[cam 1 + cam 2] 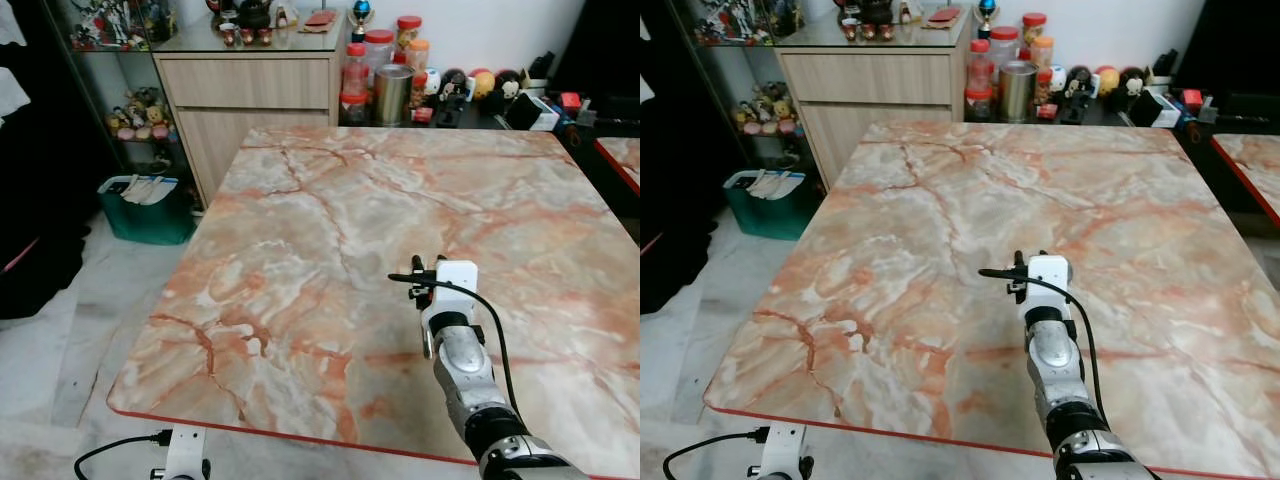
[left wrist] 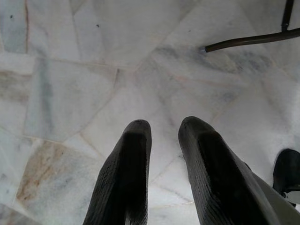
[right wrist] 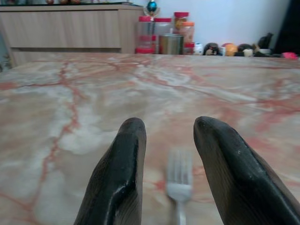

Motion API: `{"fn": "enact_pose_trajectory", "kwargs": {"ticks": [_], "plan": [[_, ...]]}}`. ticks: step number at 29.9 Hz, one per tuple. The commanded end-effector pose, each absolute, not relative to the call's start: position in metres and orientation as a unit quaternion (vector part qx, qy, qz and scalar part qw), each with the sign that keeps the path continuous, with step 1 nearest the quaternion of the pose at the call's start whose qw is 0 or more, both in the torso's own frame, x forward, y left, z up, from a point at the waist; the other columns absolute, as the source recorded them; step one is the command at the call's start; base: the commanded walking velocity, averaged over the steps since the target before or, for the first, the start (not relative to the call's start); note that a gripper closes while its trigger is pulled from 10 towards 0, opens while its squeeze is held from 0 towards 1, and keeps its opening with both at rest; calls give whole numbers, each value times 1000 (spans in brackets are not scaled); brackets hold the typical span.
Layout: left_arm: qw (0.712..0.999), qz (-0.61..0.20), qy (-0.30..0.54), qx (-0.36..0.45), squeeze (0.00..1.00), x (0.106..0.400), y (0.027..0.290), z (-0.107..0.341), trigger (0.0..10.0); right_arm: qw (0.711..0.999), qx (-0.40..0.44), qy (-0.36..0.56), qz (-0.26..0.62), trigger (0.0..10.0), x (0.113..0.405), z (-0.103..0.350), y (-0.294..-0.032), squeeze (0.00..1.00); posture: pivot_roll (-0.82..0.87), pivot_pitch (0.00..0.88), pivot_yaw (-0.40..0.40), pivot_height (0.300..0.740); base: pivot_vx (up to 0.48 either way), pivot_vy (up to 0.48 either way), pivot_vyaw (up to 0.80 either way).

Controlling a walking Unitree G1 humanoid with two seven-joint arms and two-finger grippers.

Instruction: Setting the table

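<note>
Marble table [image 1: 300,200] wide, bare | right pincer [image 3: 166,140] parted over fork [image 3: 179,180] well in from front edge | left pincer [image 2: 164,136] parted above floor [image 2: 70,70]

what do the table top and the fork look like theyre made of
Table top: looks like polished marble or a marble-look slab, cream with rust-orange veins and a soft sheen; the thin red edge hints at a laminate. Fork, lying between the right gripper fingers: pale silvery grey, likely metal, though blurred.
</note>
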State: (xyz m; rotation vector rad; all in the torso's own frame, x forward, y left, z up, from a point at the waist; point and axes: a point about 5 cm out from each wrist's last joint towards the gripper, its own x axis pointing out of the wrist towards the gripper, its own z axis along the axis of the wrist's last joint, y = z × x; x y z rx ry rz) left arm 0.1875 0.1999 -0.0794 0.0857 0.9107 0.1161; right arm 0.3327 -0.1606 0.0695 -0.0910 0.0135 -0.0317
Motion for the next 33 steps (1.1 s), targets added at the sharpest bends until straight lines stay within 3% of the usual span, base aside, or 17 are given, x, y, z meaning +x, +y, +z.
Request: {"fn": "enact_pose_trajectory", "kwargs": {"ticks": [1,12,30,31,33], "plan": [[893,64,443,42,0,187,204,-79,10000,999,-38,4,-13,10000,334,71,-157,0,20,0,36,740,349,0,0],[893,65,443,44,0,185,204,-80,10000,999,-38,7,-12,10000,332,69,-157,0,21,0,35,740,344,0,0],[890,67,450,45,0,181,205,-82,10000,998,-41,39,-12,10000,325,55,-155,0,20,0,37,740,0,0,0],[889,67,450,45,0,181,205,-82,10000,998,-40,45,-19,10000,324,54,-155,1000,20,0,37,740,0,0,0],[889,67,450,45,0,181,205,-82,10000,997,-43,56,-29,10000,323,51,-158,1000,23,0,34,740,0,0,0]]}}
